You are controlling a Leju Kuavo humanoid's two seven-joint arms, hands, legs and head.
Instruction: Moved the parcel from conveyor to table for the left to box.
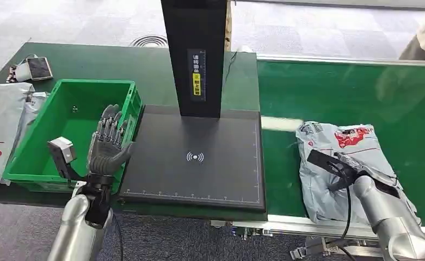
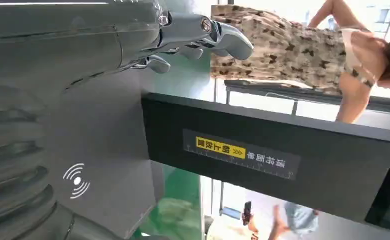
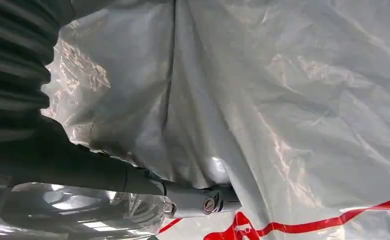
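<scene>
Grey plastic parcel (image 1: 347,163) lengthwise across conveyor (image 1: 330,92) | right hand (image 1: 345,173) pressed on it, grip unclear | left hand (image 1: 108,142) spread, empty

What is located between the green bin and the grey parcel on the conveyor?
In the head view, the black scanning pad with its upright post lies between the green bin and the grey parcel.

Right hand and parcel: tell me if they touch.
Touching. In the right wrist view the right hand presses into the parcel, the film creasing around its fingers; the head view shows it lying on the parcel on the conveyor.
</scene>
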